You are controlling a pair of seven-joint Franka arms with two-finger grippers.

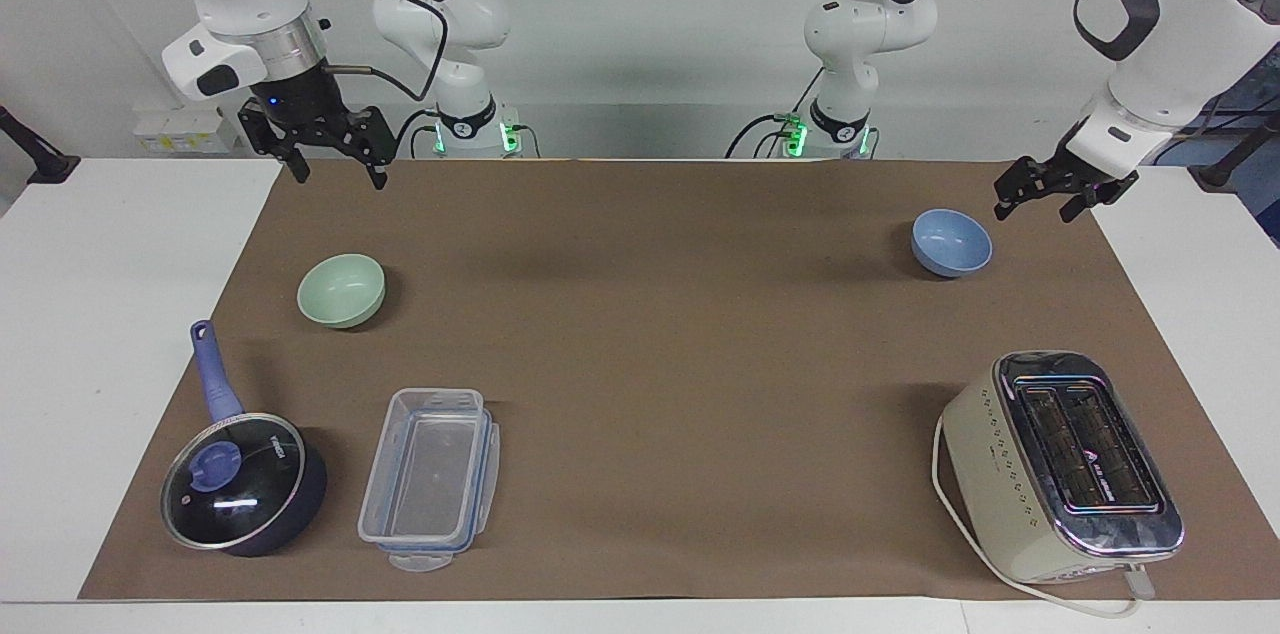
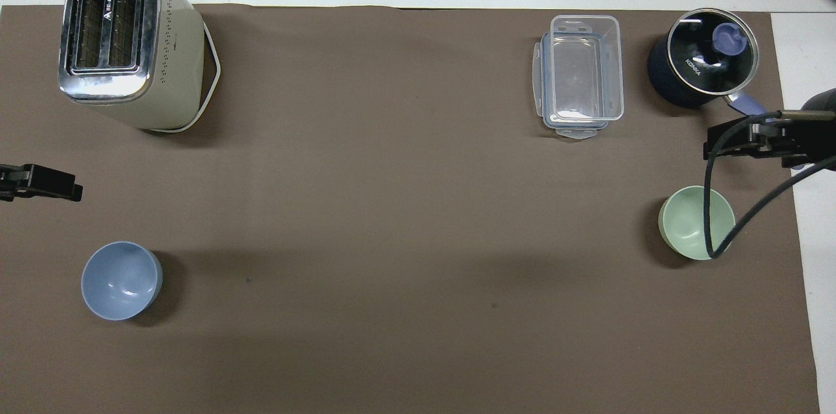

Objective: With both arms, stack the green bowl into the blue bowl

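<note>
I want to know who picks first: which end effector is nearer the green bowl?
Right. The right end effector hangs open above the mat near the green bowl; the left end effector is up beside the blue bowl.

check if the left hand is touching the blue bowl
Apart. The facing view shows the left hand raised beside the blue bowl, with bare mat between them.
</note>
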